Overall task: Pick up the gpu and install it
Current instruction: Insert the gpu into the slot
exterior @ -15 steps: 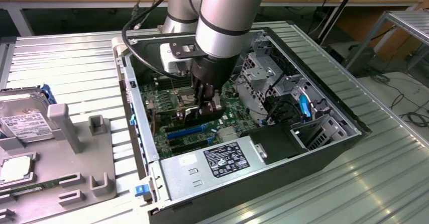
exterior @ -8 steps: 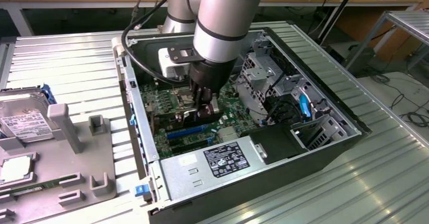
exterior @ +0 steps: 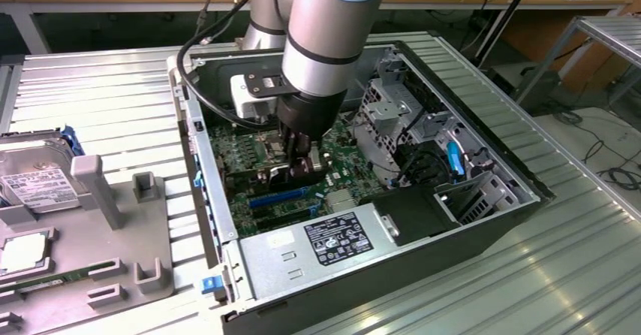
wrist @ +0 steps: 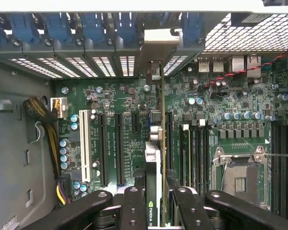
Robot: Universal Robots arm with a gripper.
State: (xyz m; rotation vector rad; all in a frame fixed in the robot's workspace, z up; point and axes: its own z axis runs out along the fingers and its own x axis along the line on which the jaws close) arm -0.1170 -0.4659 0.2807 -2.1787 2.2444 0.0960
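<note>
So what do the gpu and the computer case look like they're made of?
The gpu: green circuit board, probably fiberglass, seen edge-on, with a shiny bent metal end bracket. The gripper is shut on it. The computer case: looks like matte gray sheet steel, with folded edges and punched vent holes.

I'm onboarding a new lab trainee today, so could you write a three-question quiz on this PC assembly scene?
1. True or false: the tool grips the thin green-and-black graphics card edge-on above the green motherboard.
2. The silver hard drive with white label lies: A) inside the open black computer case B) on the grey fixture tray beside it.
3. What colour are the latches above the rear slot covers?

Key: 1 true; 2 B; 3 blue.
</note>
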